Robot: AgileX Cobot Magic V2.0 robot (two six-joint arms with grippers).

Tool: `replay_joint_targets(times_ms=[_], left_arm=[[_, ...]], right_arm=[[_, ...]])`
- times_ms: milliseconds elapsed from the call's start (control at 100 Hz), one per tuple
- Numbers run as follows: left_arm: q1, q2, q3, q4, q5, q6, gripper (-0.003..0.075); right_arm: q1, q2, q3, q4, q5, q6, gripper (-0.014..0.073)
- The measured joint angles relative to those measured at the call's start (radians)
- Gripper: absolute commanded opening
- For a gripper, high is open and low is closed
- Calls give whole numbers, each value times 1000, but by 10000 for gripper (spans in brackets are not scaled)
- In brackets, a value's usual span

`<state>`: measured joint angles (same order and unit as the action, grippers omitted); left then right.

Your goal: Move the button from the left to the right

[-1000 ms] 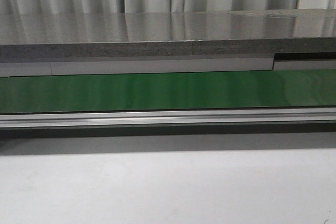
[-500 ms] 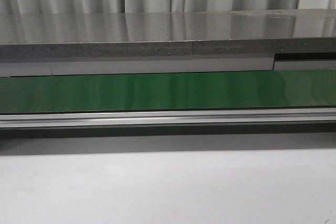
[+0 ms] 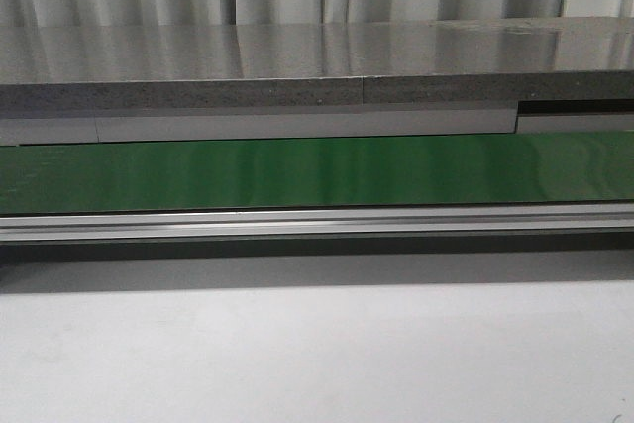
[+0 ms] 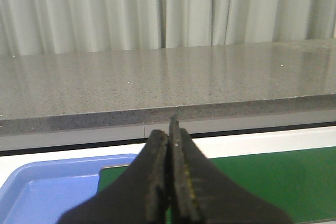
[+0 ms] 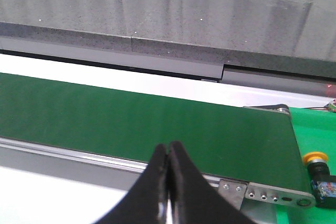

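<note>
Right wrist view shows the button (image 5: 319, 174) just past the belt's (image 5: 131, 124) end, toward the table's right edge, nearer my right claw (image 5: 168, 157); both claws, left (image 4: 169, 145) too, are pressed together, holding nothing.

Right gripper (image 5: 168, 174) held level in front of near edge of green conveyor belt (image 5: 131, 124), black fingers (image 5: 155, 182) pressed together, nothing between them. Belt runs across scene and ends at roller on right. Silver frame rail (image 5: 252, 191) with three screws along near side of belt end. Button (image 5: 318, 174) just beyond belt end, on bright green surface (image 5: 315, 129): yellow-orange cap, black body, small blue-red mark. Grey speckled counter (image 5: 210, 19) on far side of belt.
</note>
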<state>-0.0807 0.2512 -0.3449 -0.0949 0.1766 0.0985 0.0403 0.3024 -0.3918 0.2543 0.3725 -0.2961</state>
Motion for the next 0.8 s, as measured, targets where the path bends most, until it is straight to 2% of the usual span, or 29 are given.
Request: replay_joint_targets(times_ms=[690, 800], left_arm=[[0, 0, 0, 0, 0, 0, -20], [0, 0, 0, 0, 0, 0, -21]], right_arm=[[0, 0, 0, 0, 0, 0, -67], [2, -10, 16, -14, -37, 10, -67]])
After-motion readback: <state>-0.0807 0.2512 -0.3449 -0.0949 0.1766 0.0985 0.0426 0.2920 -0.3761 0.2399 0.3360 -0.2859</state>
